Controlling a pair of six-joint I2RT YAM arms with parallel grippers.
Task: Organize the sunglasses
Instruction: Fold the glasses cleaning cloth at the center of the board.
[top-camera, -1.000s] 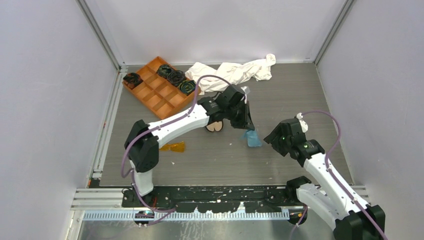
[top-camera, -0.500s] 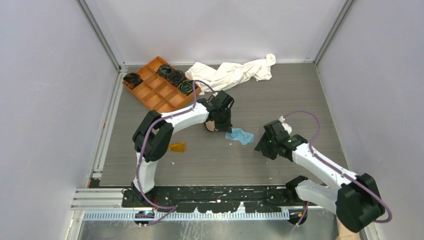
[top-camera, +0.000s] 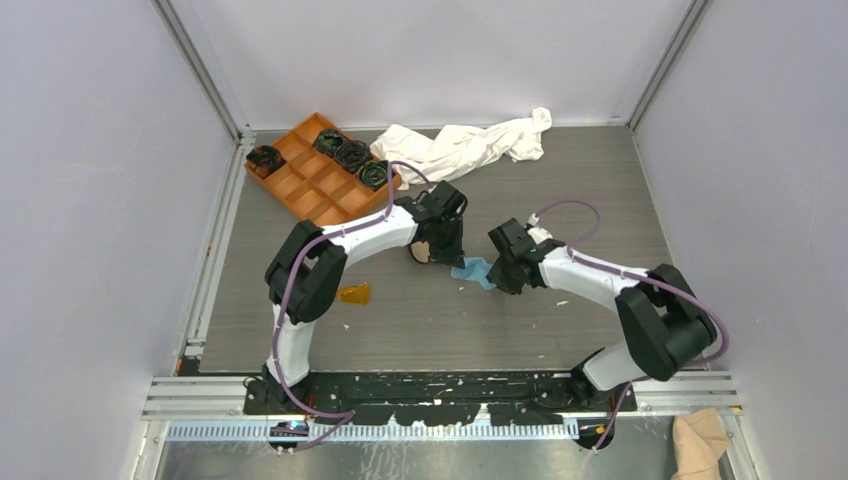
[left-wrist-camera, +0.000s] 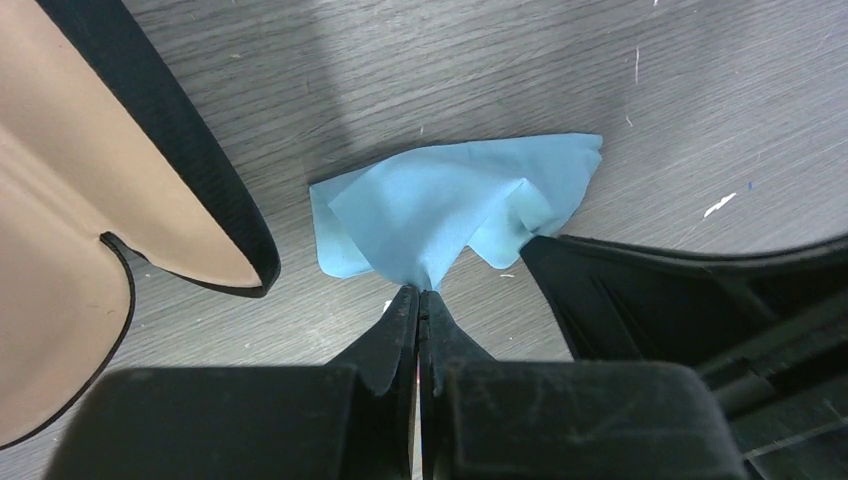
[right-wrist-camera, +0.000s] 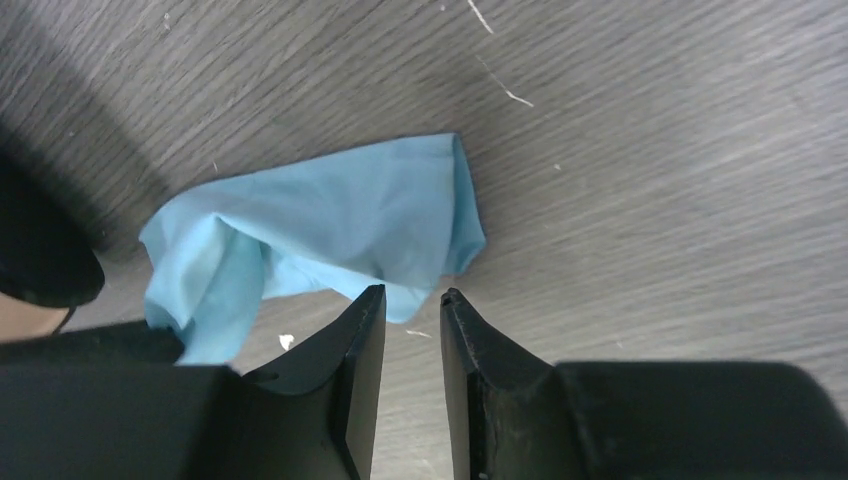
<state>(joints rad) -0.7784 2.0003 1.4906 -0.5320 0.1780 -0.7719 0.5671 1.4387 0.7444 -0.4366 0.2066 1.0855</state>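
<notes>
L end effector (left-wrist-camera: 420, 300) pinching blue cloth (left-wrist-camera: 450, 210); R end effector (right-wrist-camera: 412, 298) right by it, sunglasses (top-camera: 352, 293) off on their own.
L fingers pressed together on a fold at the cloth's near edge, cloth otherwise crumpled flat on the surface (top-camera: 600, 200). R fingers slightly parted w/ nothing between them, tips just at the cloth's opposite edge. Black case (left-wrist-camera: 60, 200) lies open, beige lining up, just beside the cloth on L side. Amber sunglasses lie on the surface near L arm's elbow, well apart from both end effectors & the case. Orange tray (top-camera: 315, 185) & white cloth (top-camera: 460, 148) at the far side.
</notes>
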